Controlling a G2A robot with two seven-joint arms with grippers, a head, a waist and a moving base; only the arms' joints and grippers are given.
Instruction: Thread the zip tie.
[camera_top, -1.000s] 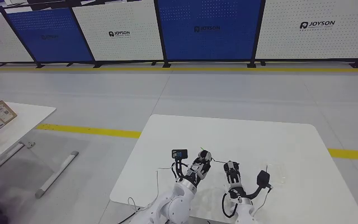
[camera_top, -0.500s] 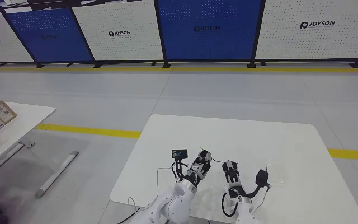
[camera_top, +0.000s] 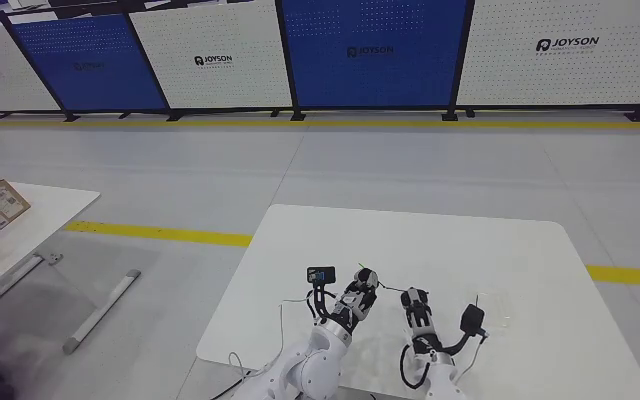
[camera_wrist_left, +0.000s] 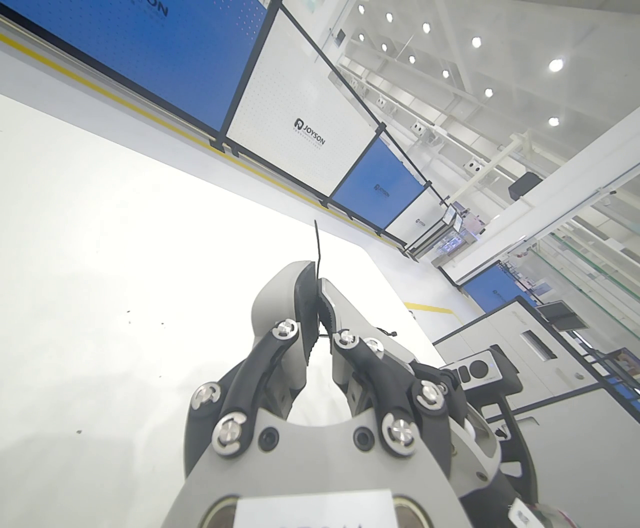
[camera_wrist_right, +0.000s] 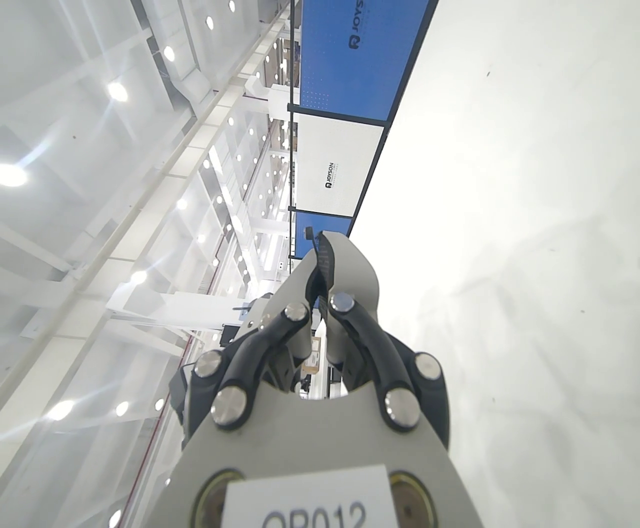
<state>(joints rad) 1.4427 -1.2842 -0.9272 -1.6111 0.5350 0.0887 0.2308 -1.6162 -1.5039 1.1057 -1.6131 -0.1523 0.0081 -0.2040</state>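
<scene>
Over the middle of the white table (camera_top: 420, 240), my two grippers sit close together. My left gripper (camera_top: 366, 279) (camera_wrist_left: 318, 283) is shut on the thin black zip tie (camera_wrist_left: 316, 245), whose tail sticks out straight past the fingertips. A short stretch of the zip tie (camera_top: 388, 287) spans the gap between the grippers. My right gripper (camera_top: 412, 297) (camera_wrist_right: 320, 257) is also shut on the zip tie, with a small black end (camera_wrist_right: 309, 233) poking out beyond its tips. How the two ends meet is too small to tell.
A small clear plastic item (camera_top: 494, 305) lies on the table to the right of the arms. The table's far half is bare white surface. Another white table (camera_top: 45, 210) stands off to the left across the floor.
The right arm swayed slightly to the left and came back. The left arm has kept still, and both grippers stay closed on the zip tie.
</scene>
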